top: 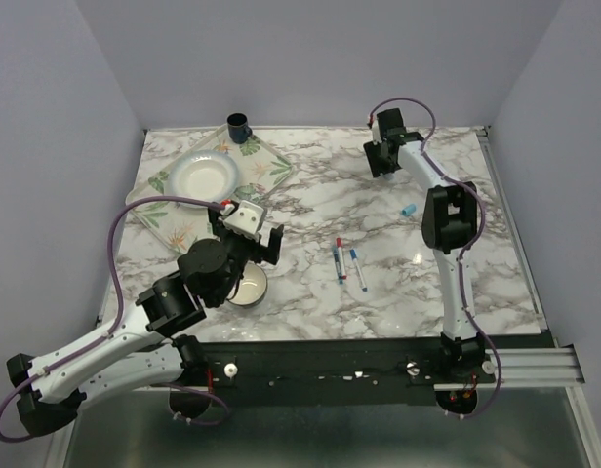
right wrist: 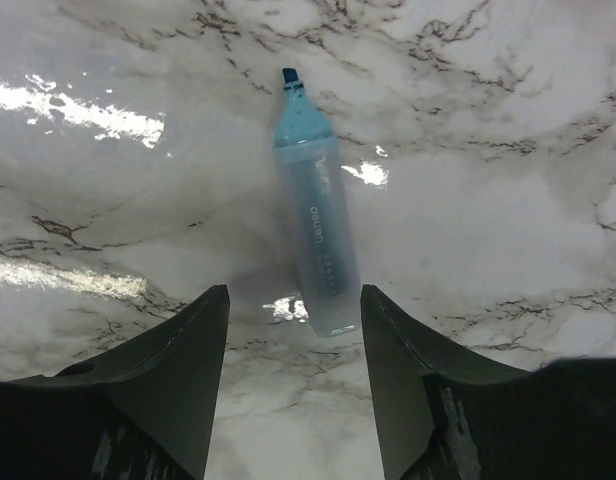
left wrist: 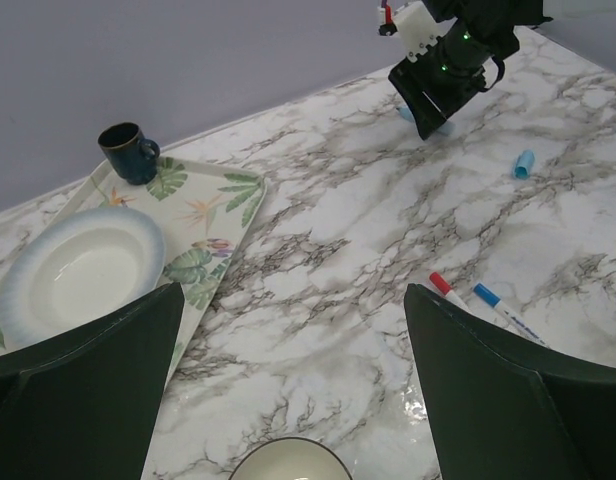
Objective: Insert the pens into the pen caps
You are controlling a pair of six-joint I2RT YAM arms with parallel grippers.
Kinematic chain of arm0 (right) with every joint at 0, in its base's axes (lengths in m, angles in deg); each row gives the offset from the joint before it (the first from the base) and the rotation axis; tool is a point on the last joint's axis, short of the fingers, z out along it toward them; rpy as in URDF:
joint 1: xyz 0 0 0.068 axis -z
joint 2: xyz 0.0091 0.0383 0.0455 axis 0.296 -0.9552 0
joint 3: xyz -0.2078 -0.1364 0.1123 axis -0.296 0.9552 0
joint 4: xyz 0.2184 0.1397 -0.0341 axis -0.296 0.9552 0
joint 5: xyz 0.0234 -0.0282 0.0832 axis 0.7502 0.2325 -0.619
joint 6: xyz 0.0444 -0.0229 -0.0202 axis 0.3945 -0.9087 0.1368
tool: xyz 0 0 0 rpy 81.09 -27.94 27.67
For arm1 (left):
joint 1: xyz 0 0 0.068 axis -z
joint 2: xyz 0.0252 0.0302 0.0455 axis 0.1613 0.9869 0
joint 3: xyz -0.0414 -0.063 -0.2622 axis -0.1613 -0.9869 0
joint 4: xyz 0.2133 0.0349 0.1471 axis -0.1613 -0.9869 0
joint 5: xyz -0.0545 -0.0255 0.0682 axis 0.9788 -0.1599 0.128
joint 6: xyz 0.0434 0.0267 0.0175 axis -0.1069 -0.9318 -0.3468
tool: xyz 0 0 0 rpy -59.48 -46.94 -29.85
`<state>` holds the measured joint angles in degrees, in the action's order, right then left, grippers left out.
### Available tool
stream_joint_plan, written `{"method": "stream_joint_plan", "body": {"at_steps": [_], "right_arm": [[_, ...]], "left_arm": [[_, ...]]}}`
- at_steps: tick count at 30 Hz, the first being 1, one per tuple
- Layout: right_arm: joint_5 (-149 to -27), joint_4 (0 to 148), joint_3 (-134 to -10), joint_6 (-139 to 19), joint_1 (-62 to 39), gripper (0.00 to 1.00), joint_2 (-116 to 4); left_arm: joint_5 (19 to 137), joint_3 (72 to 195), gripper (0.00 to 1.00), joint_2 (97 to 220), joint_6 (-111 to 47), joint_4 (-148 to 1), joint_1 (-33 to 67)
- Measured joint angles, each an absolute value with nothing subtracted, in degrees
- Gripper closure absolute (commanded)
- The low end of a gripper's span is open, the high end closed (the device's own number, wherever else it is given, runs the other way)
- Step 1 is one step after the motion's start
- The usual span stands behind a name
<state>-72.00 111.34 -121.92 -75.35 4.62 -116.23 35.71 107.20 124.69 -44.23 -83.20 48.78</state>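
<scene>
The light blue pen (right wrist: 313,240) is seen lying flat on the marble worktop (top: 310,195), far across from the leaf-patterned tray (top: 271,166) and about level with the tray's back edge. Its dark tip is pointed away from the right wrist camera. Its blunt rear end is placed between the 2 fingertips of the right pincer (right wrist: 294,292), which is partly open and lowered around that end; no contact with the barrel can be made out.

The 2 thin white pens are laid side by side and nearly parallel, nearer the arm bases than the tray and off toward its right in the top view. The red-ended pen (left wrist: 450,293) is the closer of the 2 to the tray, and the blue-ended pen (left wrist: 503,308) is just beside it. A light blue cap (top: 409,210) is found alone further from the tray than both, well apart from the pens.

The left pincer (left wrist: 293,290) is held above the worktop off the tray's near corner, its fingers spread wide with nothing gripped. A white bowl (left wrist: 288,442) is set under it, beside the tray's near edge. On the tray, a white plate (top: 203,175) is carried, with a dark cup (top: 239,127) at the tray's back corner.
</scene>
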Motion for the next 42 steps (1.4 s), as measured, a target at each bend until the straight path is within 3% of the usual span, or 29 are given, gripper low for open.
{"method": "stream_joint_plan", "body": {"at_steps": [4,11,12,14,16,22,25,33,39,42], "right_arm": [[-73.88,113.39,-122.1,-77.36,4.82,0.38,-116.54],[-75.22,115.6,-123.98,-79.7,5.6,0.46,-116.69],[-75.26,116.23,-124.74,-80.14,5.69,0.58,-116.88],[-75.24,116.86,-125.99,-80.75,5.73,0.68,-117.34],[-75.22,117.43,-127.67,-80.79,5.82,0.71,-118.04],[-77.77,120.36,-127.95,-81.3,6.67,0.65,-118.2],[-79.26,122.39,-129.18,-80.42,7.26,0.56,-118.96],[-81.16,125.85,-131.78,-76.55,7.94,0.66,-120.27],[-81.93,126.44,-133.24,-74.7,7.94,0.63,-121.1],[-82.04,126.39,-133.22,-73.6,7.94,0.54,-121.17]], "left_arm": [[35.69,106.92,0.01,124.76,-44.43,-83.09,48.48],[35.71,106.9,0.01,125.17,-44.45,-82.52,47.21],[35.69,106.9,0.01,125.26,-44.45,-82.41,46.99],[35.71,106.9,0.01,125.41,-44.43,-82.32,46.47],[35.71,106.9,0.01,125.66,-44.41,-82.28,45.94],[35.71,106.81,0.01,125.92,-44.38,-81.84,45.07],[35.71,106.35,0.01,125.96,-44.38,-81.34,45.04],[35.71,105.87,0.01,128.65,-44.41,-80.18,44.41],[35.73,105.87,0.01,130.31,-44.36,-79.5,43.34],[35.71,105.89,0.01,130.7,-44.19,-79.17,42.77]]}}
